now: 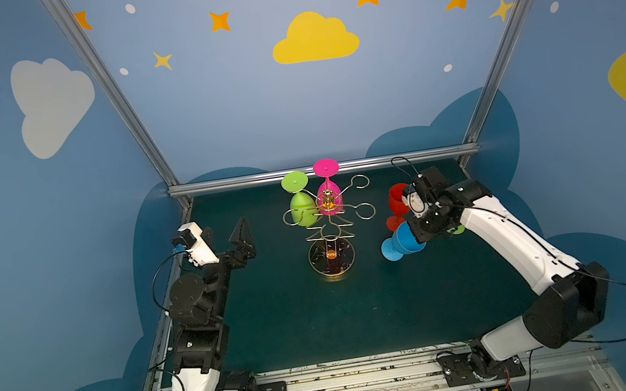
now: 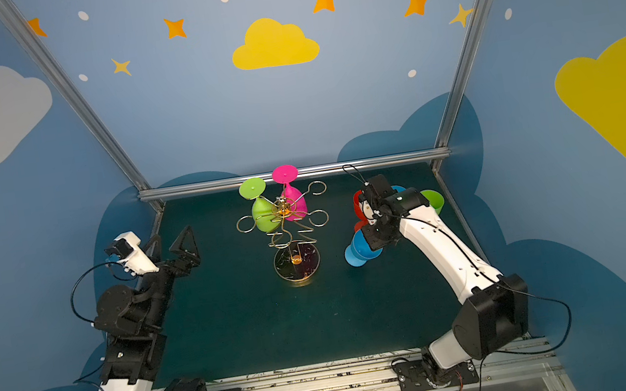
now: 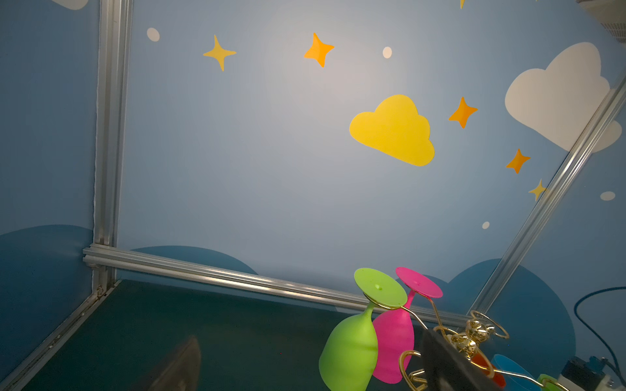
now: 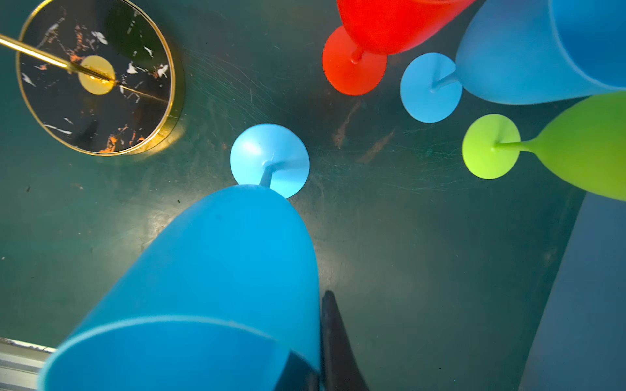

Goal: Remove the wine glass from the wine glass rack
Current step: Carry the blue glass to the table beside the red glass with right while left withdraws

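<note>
The wine glass rack (image 1: 318, 258) is standing at the middle of the dark green worktop (image 1: 301, 324). Two glasses are hanging upside down from its wire loops: a hanging lime-green wine glass (image 1: 302, 208) at about 11 o'clock from the central post and a hanging pink wine glass (image 1: 335, 193) at about 12 o'clock. Their bowls are touching or nearly touching.

The right arm is rising from its mount at the near edge. Its forearm is stretching away and inward, and its wrist is bending down at 3 o'clock from the rack. The right claw (image 4: 318, 338) is pinching the rim wall of a blue wine glass (image 1: 402, 244), with one finger inside the bowl and one outside. This glass is off the rack and leaning, with its foot pointing toward the rack base. Whether the foot is resting on the worktop cannot be told.

Just beyond the claw, three more glasses are standing upright close together: a red wine glass (image 1: 398, 198), a second blue wine glass (image 4: 525, 57) and a standing lime-green wine glass (image 2: 434, 199).

The left arm is folding at the elbow at 9 o'clock from the rack, well apart from it. Its left claw (image 2: 169, 245) is spreading wide, holding nothing and aiming toward the back wall.
</note>
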Available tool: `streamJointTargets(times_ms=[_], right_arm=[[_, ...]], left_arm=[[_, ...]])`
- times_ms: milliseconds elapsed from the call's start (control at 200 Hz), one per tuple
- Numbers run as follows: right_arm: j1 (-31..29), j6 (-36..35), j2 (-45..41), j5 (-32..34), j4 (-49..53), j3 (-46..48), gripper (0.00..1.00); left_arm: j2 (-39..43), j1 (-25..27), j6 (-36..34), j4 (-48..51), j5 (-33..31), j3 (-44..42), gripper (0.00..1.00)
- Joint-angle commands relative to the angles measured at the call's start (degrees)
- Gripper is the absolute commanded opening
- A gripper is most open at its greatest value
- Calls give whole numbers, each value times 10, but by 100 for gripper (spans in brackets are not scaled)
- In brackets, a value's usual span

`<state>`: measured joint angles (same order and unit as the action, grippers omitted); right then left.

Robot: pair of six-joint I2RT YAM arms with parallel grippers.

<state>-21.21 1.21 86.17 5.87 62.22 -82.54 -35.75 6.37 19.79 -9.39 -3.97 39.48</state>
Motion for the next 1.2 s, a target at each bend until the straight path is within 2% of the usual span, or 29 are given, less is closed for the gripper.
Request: streamJointTargets(times_ms=[0,145,375,831,1046,1196], right_arm=[[5,-1,23,-8,-1,-33,0],[9,-1,72,-3,27,-70,0],[17,44,171,-3,100,-151,0],[20,45,200,-19,77,-171,0],[23,45,191,-39,74,-184,20],[27,45,180,-50,76,-192,30]], left_arm=[[5,-4,4,2,9,-9,100],[5,-7,5,3,11,-9,100],[3,-11,6,3,12,-9,100],[-4,-18,8,4,13,-9,99],[-3,-21,8,6,11,-6,99],[-4,-23,11,8,10,-6,100]])
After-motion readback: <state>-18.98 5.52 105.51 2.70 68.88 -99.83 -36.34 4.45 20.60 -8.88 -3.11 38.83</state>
